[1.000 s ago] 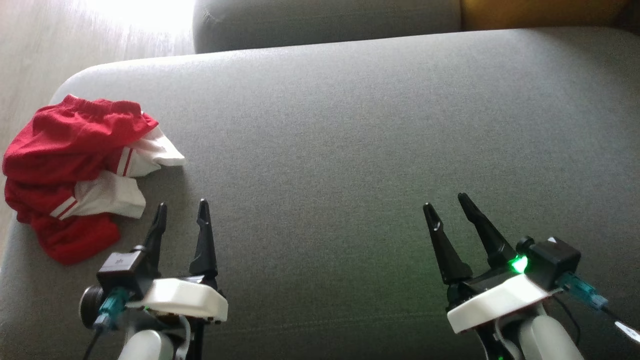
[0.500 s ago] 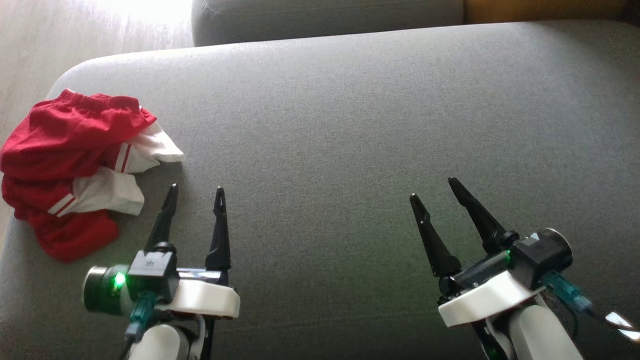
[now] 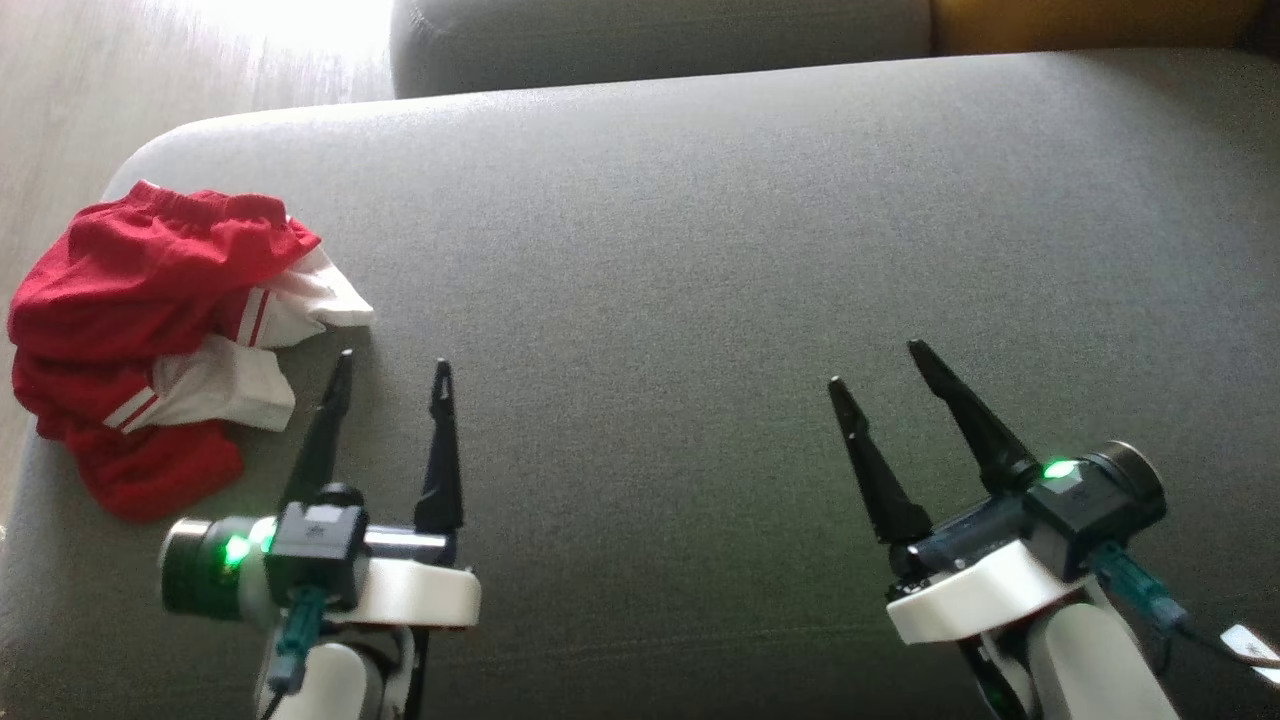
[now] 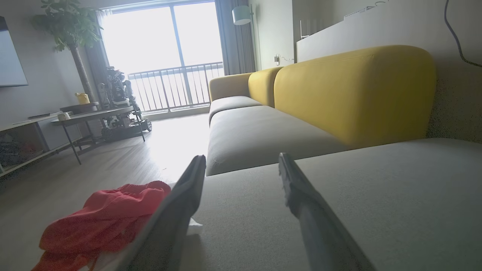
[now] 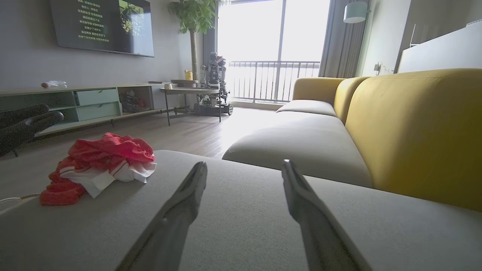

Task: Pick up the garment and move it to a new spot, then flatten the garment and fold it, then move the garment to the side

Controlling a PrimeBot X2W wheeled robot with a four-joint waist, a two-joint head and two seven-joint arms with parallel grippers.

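Both arms have crept forward over the grey seat cushion (image 3: 700, 250) in the last second. The left gripper (image 3: 393, 362) has brought its fingertips up level with the near white edge of the garment (image 3: 150, 320), and its camera housing still sits out to the left. The right gripper (image 3: 874, 364) has advanced a little too, above bare cushion and well apart from the cloth.

We see both pairs of jaws spread wide with nothing between them. The garment, red with white striped panels, lies crumpled by the cushion's left edge, just beside the left gripper's outer finger and, as far as we can tell, untouched. From the left wrist it shows low and left of the fingers, not between them.

We judge the pick-up not yet begun: the left arm is nearing the cloth but would need to swing further left and come down before closing on it.
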